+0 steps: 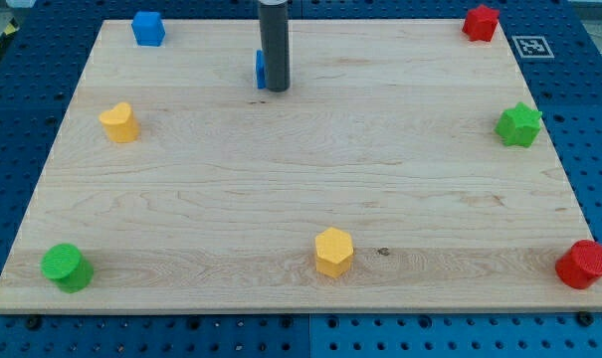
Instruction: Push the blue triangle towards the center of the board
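Note:
The blue triangle [261,69] lies near the view's top, a little left of the middle, and is mostly hidden behind my rod. Only a thin blue sliver shows at the rod's left side. My tip [276,89] rests on the wooden board [301,169] right against the triangle, on its right and lower side. The rod stands upright and runs out of the view's top.
A blue cube [148,28] sits at the top left. A yellow block [119,122] is at the left, a green cylinder [66,267] bottom left, a yellow hexagon [333,251] bottom middle, a red cylinder [583,264] bottom right, a green star [519,124] right, a red block [481,22] top right.

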### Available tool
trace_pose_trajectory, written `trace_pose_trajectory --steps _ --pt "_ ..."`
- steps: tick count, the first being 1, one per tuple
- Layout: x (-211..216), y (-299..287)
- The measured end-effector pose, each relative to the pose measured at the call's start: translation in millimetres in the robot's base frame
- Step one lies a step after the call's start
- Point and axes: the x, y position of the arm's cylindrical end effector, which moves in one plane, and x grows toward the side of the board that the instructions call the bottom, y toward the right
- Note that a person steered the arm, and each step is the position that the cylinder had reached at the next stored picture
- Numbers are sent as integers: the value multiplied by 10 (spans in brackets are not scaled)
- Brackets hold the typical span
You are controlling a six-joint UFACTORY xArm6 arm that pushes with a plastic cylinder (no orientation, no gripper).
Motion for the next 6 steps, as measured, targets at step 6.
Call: trace_pose_trajectory --steps 6 --pt "43 -746"
